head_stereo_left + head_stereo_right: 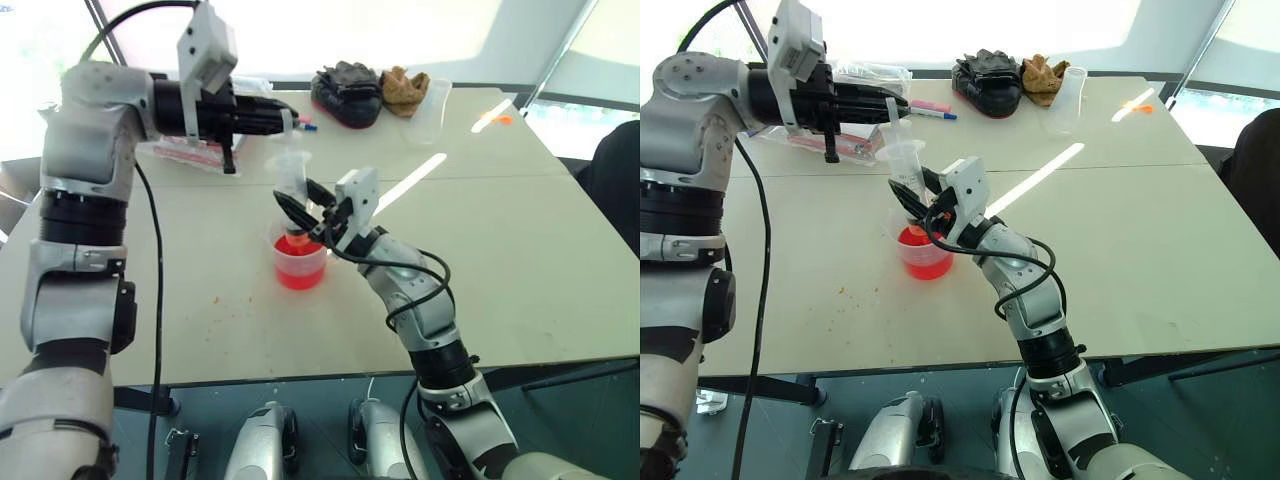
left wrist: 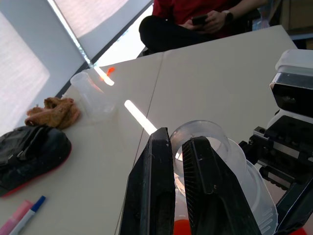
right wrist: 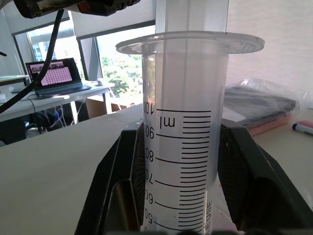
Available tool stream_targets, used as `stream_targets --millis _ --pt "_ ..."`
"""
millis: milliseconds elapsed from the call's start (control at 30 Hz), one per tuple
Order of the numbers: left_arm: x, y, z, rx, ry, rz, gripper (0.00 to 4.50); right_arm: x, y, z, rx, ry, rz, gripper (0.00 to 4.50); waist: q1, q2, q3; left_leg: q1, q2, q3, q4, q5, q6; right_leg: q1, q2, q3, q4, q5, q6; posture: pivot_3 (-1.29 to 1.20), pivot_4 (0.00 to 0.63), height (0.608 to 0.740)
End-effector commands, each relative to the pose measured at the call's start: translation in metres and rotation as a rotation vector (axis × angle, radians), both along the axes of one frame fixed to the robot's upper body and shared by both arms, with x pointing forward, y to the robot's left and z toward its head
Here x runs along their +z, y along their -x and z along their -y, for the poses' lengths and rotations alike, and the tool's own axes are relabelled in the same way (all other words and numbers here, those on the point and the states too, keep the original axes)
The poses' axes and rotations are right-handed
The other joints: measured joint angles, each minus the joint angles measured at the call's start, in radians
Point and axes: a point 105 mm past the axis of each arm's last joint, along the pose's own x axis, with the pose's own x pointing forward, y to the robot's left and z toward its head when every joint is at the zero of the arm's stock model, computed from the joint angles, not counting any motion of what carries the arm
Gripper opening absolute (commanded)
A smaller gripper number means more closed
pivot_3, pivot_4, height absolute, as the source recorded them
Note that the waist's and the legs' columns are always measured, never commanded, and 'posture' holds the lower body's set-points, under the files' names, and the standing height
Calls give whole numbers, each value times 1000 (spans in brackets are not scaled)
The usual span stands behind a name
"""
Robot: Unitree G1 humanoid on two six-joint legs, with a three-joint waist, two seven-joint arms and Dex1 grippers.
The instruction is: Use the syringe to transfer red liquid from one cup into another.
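Our left gripper (image 1: 892, 107) is pinched shut on the white plunger (image 1: 893, 112) at the top of the syringe (image 1: 906, 165), while our right gripper (image 1: 308, 212) clamps the clear barrel upright with its tip down in the short cup (image 1: 300, 262) of red liquid (image 1: 299, 272). We judge that drawing well means pulling the plunger straight up along the barrel while the right grip keeps the tip submerged. Rightward the table (image 1: 500, 240) lies bare; the taller cup (image 1: 1067, 98) stands well apart near the far edge, beside the gloves (image 1: 987, 80).

Clear glossy plastic syringe (image 3: 186, 132); matt smooth table (image 1: 520, 250); translucent plastic short cup (image 1: 300, 265)
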Motion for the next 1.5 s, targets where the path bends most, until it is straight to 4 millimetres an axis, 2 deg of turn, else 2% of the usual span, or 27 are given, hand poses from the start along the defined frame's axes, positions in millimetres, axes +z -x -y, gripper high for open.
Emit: stream_targets --millis 33,300,367,433,567,767,933,1167,1300,1433,1500 --pt "44 12 -5 8 82 142 9 -10 16 -23 110 59 -3 1474 0 0 0 0 0 0 0 0 0 0 0 0 0 0 0 0 150 740" --pt "39 11 -6 8 64 133 9 -10 16 -23 106 61 -1 1474 0 0 0 0 0 0 0 0 0 0 0 0 0 0 0 0 150 740" --pt "37 11 -6 10 54 122 840 -10 16 -23 103 60 0 1474 -1 0 0 0 0 0 0 0 0 0 0 0 0 0 0 0 150 740" --pt "34 11 -8 12 44 117 1419 -9 15 -22 100 58 1 1474 -1 0 0 0 0 0 0 0 0 0 0 0 0 0 0 0 150 740" --pt "29 14 -10 5 22 95 2258 -7 12 -20 92 49 3 1474 0 0 0 0 0 0 0 0 0 0 0 0 0 0 0 0 150 740" --pt "34 19 -15 4 43 79 2258 0 8 -14 69 23 1 1474 0 0 0 0 0 0 0 0 0 0 0 0 0 0 0 0 150 740" --pt "35 37 -32 -34 42 -24 2258 18 2 -1 34 -46 -14 1474 -4 0 0 0 0 0 0 0 0 -1 0 0 0 0 0 0 150 740" --pt "32 51 -52 -15 56 -93 2258 43 -1 14 3 -181 -59 1474 0 0 0 0 1 0 0 0 0 0 0 0 0 0 0 0 150 740" --pt "27 49 -66 83 82 -102 2258 58 5 19 5 -205 -42 1474 -2 0 0 0 1 0 0 0 0 0 0 0 0 0 0 0 150 740" --pt "10 39 -77 201 55 -87 2258 74 10 20 18 -219 -20 1474 -3 0 0 0 1 0 0 0 0 0 0 0 0 0 0 0 150 740" --pt "-2 35 -80 243 45 -91 2258 92 12 22 31 -233 14 1474 -2 0 0 0 1 0 0 0 -1 -1 0 0 0 -1 -1 0 150 740"
